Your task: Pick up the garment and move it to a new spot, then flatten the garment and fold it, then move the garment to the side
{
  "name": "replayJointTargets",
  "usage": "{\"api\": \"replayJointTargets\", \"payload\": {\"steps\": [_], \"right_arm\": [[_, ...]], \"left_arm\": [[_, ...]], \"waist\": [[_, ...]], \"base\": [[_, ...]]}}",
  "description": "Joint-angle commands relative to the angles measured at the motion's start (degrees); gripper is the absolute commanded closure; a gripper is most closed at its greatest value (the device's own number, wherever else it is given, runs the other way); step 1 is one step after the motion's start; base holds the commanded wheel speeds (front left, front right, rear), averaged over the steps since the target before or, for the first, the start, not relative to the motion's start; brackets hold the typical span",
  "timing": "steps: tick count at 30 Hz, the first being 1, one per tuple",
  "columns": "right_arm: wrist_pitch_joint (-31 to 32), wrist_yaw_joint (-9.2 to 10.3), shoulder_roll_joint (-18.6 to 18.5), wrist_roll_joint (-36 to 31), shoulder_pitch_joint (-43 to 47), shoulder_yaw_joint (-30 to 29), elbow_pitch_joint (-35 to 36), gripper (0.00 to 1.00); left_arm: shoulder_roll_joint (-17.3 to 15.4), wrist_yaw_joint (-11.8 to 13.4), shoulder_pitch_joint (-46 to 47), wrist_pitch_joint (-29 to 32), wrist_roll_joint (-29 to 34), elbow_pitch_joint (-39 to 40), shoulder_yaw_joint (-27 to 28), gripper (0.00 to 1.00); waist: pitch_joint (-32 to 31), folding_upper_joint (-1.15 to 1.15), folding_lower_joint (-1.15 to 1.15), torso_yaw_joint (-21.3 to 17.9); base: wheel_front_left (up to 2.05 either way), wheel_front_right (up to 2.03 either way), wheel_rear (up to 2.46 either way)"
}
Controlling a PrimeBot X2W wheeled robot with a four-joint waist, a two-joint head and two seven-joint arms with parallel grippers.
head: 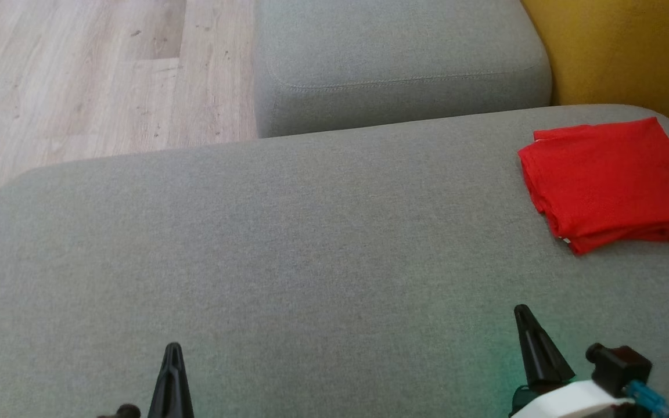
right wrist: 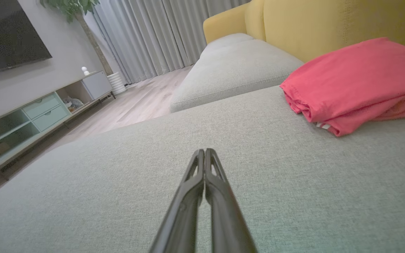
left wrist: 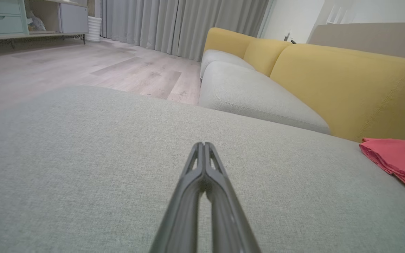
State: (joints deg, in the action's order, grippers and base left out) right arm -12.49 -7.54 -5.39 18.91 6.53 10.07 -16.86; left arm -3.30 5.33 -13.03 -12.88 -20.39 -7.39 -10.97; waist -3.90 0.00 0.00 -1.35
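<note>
A red garment (head: 616, 183) lies folded into a neat rectangle at the far right of the grey sofa cushion (head: 288, 249), close to the yellow backrest. It also appears as a folded red garment (right wrist: 357, 84) ahead and to the right in the right wrist view, and as a red garment (left wrist: 397, 163) at the right edge of the left wrist view. My left gripper (head: 173, 348) hangs low at the near left, shut and empty (left wrist: 203, 144). My right gripper (head: 522, 310) sits at the near right, also shut with nothing in it (right wrist: 204, 151), well short of the garment.
A second grey seat cushion (head: 398, 64) adjoins at the back. The yellow backrest (head: 619, 52) rises on the right. Wooden floor (head: 79, 75) lies beyond the cushion's far left edge. A TV cabinet (right wrist: 30, 119) and curtains (right wrist: 153, 35) stand across the room.
</note>
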Motion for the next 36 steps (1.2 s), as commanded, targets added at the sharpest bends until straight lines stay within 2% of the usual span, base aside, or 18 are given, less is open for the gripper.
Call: {"api": "replayJointTargets", "payload": {"steps": [1,36], "right_arm": [[0.37,0.02,-0.26,2.35,-3.16,-0.63,1.95,1.0],[5.45,0.03,-0.22,26.39,-6.17,-4.62,2.31,1.0]], "left_arm": [[-0.5,-0.68,2.99,0.32,-2.18,1.26,1.06,1.0],[-1.31,-4.68,8.23,5.28,-26.08,-1.35,4.86,1.0]], "waist": [[0.08,0.0,0.0,0.02],[1.38,0.0,0.0,0.46]], "base": [[0.0,0.0,0.0],[0.0,0.0,0.0]]}}
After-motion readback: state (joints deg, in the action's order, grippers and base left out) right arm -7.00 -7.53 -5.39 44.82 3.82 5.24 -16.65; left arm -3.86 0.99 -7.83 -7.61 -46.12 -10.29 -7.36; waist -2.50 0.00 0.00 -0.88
